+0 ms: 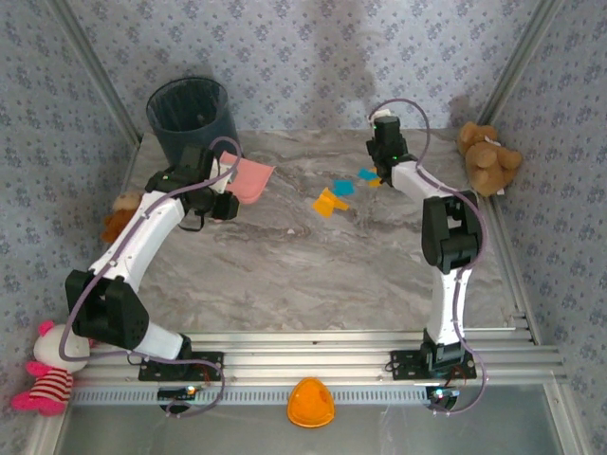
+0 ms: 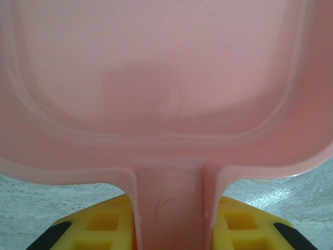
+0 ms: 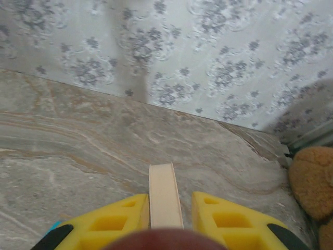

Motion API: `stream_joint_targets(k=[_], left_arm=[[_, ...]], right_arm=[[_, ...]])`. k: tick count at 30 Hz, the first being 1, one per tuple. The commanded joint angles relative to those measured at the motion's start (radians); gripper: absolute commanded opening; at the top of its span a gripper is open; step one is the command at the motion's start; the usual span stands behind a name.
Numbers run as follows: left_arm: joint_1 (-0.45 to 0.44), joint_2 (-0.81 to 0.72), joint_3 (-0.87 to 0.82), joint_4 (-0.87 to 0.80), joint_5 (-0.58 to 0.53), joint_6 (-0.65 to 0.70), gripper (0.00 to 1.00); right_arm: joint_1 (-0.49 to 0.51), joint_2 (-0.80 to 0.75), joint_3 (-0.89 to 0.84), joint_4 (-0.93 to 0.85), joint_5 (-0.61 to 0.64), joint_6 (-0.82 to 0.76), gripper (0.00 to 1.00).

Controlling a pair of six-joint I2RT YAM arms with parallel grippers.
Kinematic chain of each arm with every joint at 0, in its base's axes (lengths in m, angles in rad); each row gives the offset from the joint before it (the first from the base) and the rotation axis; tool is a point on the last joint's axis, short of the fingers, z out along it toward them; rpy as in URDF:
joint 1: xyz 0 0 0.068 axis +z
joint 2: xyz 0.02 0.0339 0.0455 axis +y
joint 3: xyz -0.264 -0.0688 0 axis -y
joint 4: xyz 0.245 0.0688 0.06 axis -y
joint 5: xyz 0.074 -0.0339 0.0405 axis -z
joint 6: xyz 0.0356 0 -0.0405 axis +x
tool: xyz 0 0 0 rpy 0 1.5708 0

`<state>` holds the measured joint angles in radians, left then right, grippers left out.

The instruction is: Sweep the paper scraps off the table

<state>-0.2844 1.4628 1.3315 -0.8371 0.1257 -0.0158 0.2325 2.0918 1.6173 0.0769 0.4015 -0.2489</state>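
Paper scraps (image 1: 334,197): light, flimsy, flat on bench (image 1: 313,265); likely scatter, no pinching, push only. Left hand (image 2: 169,229) clamps pink dustpan (image 2: 166,78) handle. Right hand (image 3: 165,221) nips pale flat strip (image 3: 164,192).

This is a robot test cell dressed as a home corner. A left arm (image 1: 142,237) and a right arm (image 1: 446,242) are bolted to ribbed aluminium rails (image 1: 313,353) at 6 o'clock of a marble-look table (image 1: 313,275), and flat panels of grey floral wallpaper (image 1: 313,57) in metal framing box it in. Household props ring the edges: a teddy bear (image 1: 488,156) at 2 o'clock, a pink doll (image 1: 45,374) at 8 o'clock and a black waste bin (image 1: 193,118) at 11 o'clock.
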Motion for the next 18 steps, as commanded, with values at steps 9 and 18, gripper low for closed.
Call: stream_joint_targets(k=[9,18], left_arm=[[-0.012,0.011,0.027,-0.011,-0.006,0.018,0.00],[-0.015,0.015,0.029,-0.015,-0.012,0.021,0.00]], right_arm=[[0.105,0.010,-0.002,-0.044,-0.100,-0.120,0.00],[0.201,-0.052,-0.103,-0.033,-0.122,-0.174,0.00]])
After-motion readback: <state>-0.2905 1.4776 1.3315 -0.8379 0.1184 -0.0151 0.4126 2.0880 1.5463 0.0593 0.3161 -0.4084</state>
